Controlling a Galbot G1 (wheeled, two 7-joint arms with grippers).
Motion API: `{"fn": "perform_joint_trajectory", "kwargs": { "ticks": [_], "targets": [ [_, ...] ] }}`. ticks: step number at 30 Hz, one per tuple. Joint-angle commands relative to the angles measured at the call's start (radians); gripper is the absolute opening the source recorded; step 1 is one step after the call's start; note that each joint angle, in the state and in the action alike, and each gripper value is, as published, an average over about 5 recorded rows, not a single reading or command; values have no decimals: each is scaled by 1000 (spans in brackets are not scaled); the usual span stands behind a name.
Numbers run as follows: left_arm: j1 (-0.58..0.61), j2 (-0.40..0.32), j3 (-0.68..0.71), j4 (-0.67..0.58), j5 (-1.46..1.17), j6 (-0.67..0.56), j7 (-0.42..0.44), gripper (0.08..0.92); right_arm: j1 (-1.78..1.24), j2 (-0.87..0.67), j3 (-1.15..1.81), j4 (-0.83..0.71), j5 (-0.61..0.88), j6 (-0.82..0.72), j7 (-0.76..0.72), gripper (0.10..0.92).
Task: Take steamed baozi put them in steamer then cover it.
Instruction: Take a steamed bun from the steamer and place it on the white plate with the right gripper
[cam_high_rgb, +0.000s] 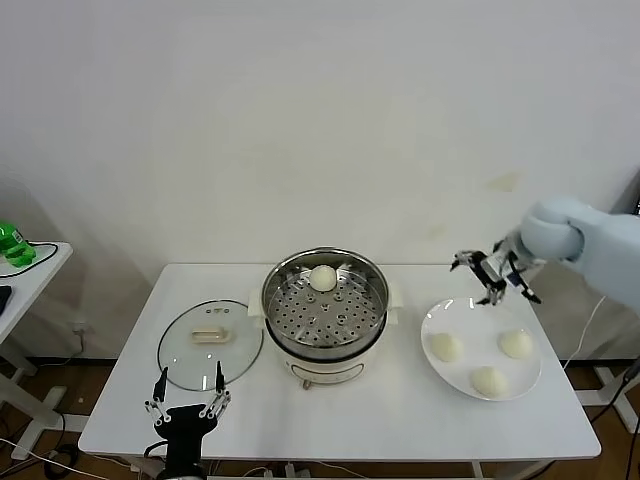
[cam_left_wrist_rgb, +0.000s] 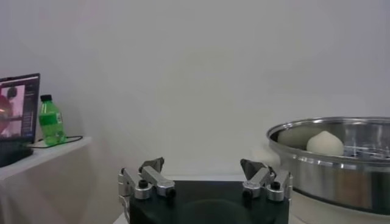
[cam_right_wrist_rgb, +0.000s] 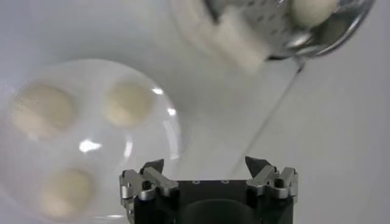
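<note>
A plain white wall stands behind a big white table (cam_high_rgb: 400, 400). A smaller white side table (cam_high_rgb: 30, 270) sits far off to the left, with a green plastic bottle (cam_high_rgb: 12, 243) on it. In the left wrist view a laptop screen (cam_left_wrist_rgb: 17, 109) shows beside that bottle.

In the middle of the big table stands the round shiny steel steamer (cam_high_rgb: 325, 305) on its cream-white base. Its tray full of little holes shows inside, and the pot has no lid on it. One small round cream-white bun (cam_high_rgb: 322, 278) sits on the tray, at the far side.

The round clear glass cover (cam_high_rgb: 210, 342) with a cream handle in the middle lies flat on the table, just to the left of the steamer.

A flat white round plate (cam_high_rgb: 440, 315) lies to the right of the steamer. Three more cream-white buns rest on it: one on the left (cam_high_rgb: 445, 347), one on the right (cam_high_rgb: 516, 344) and one nearest the front edge (cam_high_rgb: 488, 380). They sit a little apart from each other.

The right gripper (cam_high_rgb: 485, 272) hangs in the air above the far left edge of the plate, at the end of the pale blue-grey right arm (cam_high_rgb: 585, 235). Its fingers are spread wide and nothing is between them.

The left gripper (cam_high_rgb: 188, 392) waits at the near edge of the table, just in front of the glass cover. Its fingers are spread wide too, and they hold nothing.
</note>
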Motion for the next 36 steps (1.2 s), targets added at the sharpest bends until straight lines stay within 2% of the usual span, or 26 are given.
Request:
{"fn": "perform_joint_trajectory", "kwargs": {
  "ticks": [1,18,36],
  "targets": [
    [-1,2,7,0,6,-2,-1,823,-104,-103,9,77,76,-148,24,823],
    [-5,-26,0,9,25,-12,-2,823,-384,77,240,-167,83,-166,17,823],
    [6,-31,-12,13,25,-18,-4,823,-464,196,311,-277,50,-163,-5,823]
  ]
}}
